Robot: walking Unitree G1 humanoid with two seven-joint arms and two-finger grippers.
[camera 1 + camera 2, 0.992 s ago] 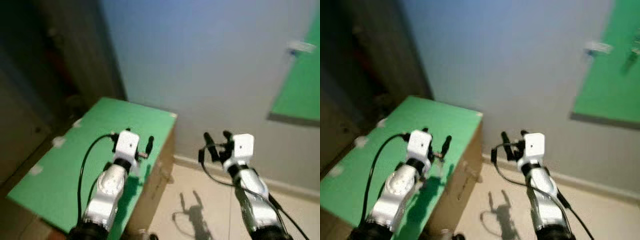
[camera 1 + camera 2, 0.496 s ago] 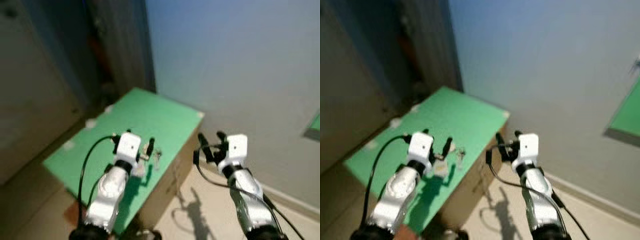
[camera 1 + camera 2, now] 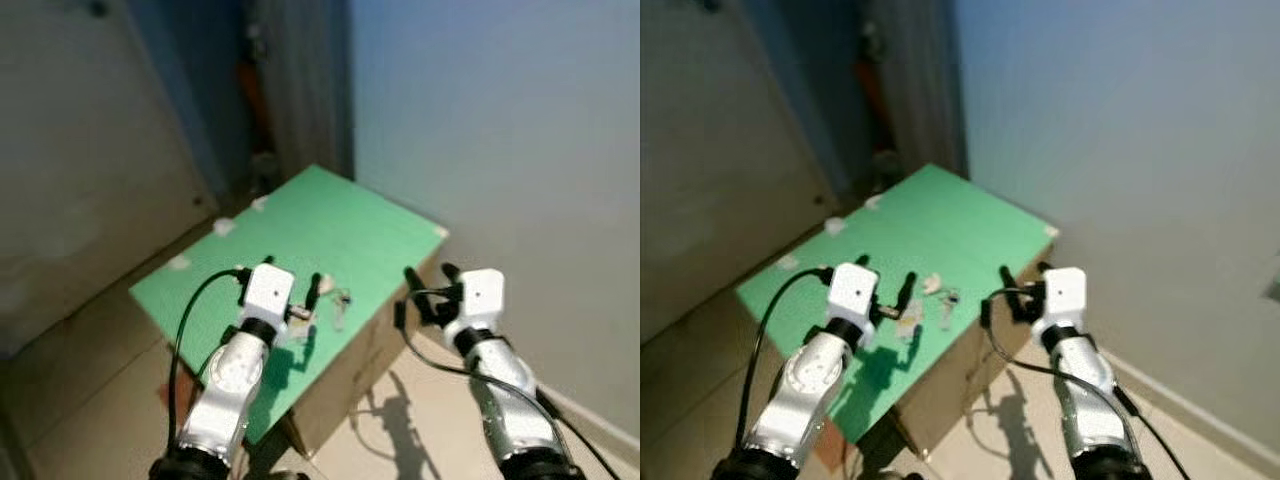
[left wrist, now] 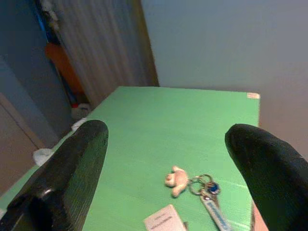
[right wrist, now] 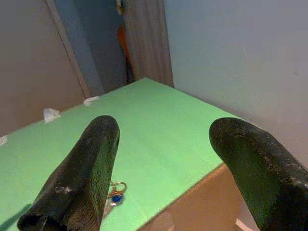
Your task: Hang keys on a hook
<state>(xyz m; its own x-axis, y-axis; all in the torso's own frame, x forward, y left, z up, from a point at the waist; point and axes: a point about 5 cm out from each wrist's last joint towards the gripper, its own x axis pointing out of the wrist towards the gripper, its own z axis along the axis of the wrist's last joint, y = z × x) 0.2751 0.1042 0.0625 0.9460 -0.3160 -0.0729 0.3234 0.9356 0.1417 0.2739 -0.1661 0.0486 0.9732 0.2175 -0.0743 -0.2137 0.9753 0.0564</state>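
Your keys (image 4: 206,192) lie flat on the green table (image 3: 330,220), near its right edge, just ahead of the left gripper (image 3: 296,290), whose fingers are spread wide. The right gripper (image 3: 432,285), also open, hovers off that edge. Expect a light, floppy, jingling bunch; pinch the ring or the blue strap, not the small bear charm (image 4: 175,179).

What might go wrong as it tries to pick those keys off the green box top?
The bunch of keys with a small pale charm lies near the edge of the green-topped cardboard box; a nudge from the open left gripper might push it off. They lie flat, so the fingers may slip.
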